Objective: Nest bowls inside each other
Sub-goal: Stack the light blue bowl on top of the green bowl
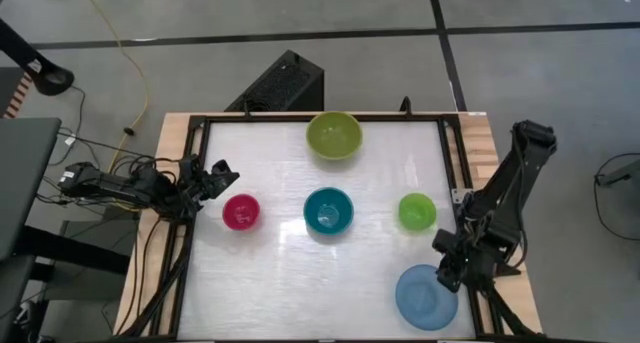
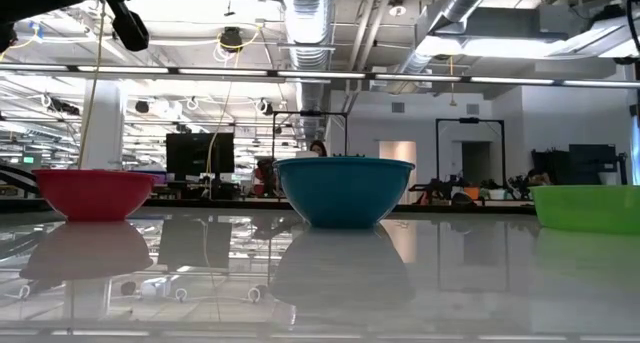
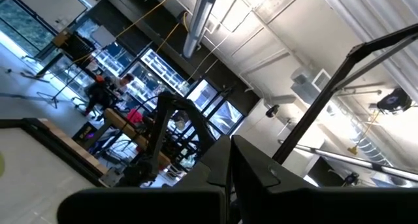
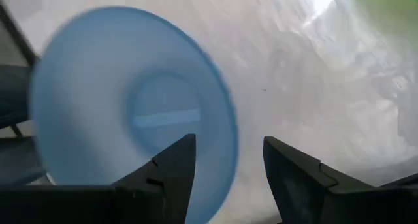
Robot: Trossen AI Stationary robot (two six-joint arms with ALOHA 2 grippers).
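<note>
Five bowls rest on the white table. The olive-green bowl (image 1: 333, 135) is at the far middle. In a row across the middle stand the magenta bowl (image 1: 241, 212), the teal bowl (image 1: 328, 210) and the bright green bowl (image 1: 417, 211). The light blue bowl (image 1: 426, 296) sits at the near right corner. My right gripper (image 4: 228, 162) hangs open over the light blue bowl (image 4: 130, 113), pointing steeply down, with the bowl's rim below the gap between its fingers; no touch shows. My left gripper (image 1: 218, 175) waits shut at the table's left edge, tipped upward toward the room (image 3: 228, 178).
A black frame (image 1: 300, 118) runs along the table's edges, with wooden strips outside it left and right. Beyond the far edge stands a black box (image 1: 285, 83). Bare tabletop lies at the near left (image 1: 270, 293). The low view shows the magenta (image 2: 93, 193), teal (image 2: 343, 190) and green (image 2: 588, 207) bowls.
</note>
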